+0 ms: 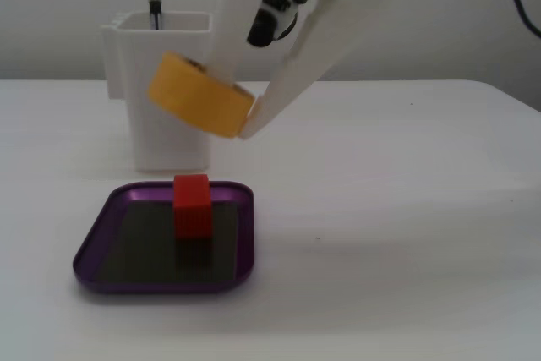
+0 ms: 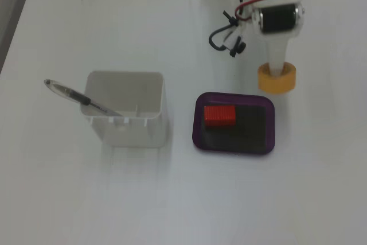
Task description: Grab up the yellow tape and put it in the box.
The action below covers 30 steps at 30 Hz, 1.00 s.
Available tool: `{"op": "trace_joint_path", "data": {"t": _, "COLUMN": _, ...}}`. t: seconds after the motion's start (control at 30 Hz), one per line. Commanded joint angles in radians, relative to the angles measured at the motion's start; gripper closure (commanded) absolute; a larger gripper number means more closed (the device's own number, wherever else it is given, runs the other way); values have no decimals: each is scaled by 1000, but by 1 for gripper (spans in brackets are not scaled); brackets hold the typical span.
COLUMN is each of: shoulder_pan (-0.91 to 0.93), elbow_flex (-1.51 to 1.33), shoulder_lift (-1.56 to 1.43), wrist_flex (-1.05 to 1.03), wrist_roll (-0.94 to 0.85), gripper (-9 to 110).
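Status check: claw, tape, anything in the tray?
Claw shut on tape, one finger through its core. Tape airborne, tilted, not yet in tray. Red cube sits in tray.

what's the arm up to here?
The arm's claw has the yellow tape roll pinched, one finger through its hole, and holds it tilted in the air. In the view from above the roll sits near the top right corner of the purple tray, not yet in it. A red cube already sits in the tray. A white container with a pen stands beside it.
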State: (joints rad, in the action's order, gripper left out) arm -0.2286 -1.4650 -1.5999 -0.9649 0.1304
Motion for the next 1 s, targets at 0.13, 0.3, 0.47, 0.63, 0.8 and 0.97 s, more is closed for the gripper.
{"op": "trace_joint_path", "data": {"t": 0.13, "shoulder_pan": 12, "elbow_flex": 305, "shoulder_lift": 308, "wrist_flex": -52, "wrist_roll": 8, "gripper": 102}}
{"op": "trace_joint_path", "data": {"t": 0.3, "shoulder_pan": 23, "elbow_flex": 420, "shoulder_lift": 456, "wrist_flex": -121, "wrist_roll": 6, "gripper": 102}}
{"op": "trace_joint_path", "data": {"t": 0.47, "shoulder_pan": 11, "elbow_flex": 443, "shoulder_lift": 517, "wrist_flex": -158, "wrist_roll": 3, "gripper": 102}}
{"op": "trace_joint_path", "data": {"t": 0.63, "shoulder_pan": 23, "elbow_flex": 454, "shoulder_lift": 528, "wrist_flex": -156, "wrist_roll": -3, "gripper": 102}}
{"op": "trace_joint_path", "data": {"t": 0.8, "shoulder_pan": 34, "elbow_flex": 454, "shoulder_lift": 528, "wrist_flex": -156, "wrist_roll": -3, "gripper": 102}}
{"op": "trace_joint_path", "data": {"t": 0.97, "shoulder_pan": 35, "elbow_flex": 454, "shoulder_lift": 528, "wrist_flex": -160, "wrist_roll": -32, "gripper": 102}}
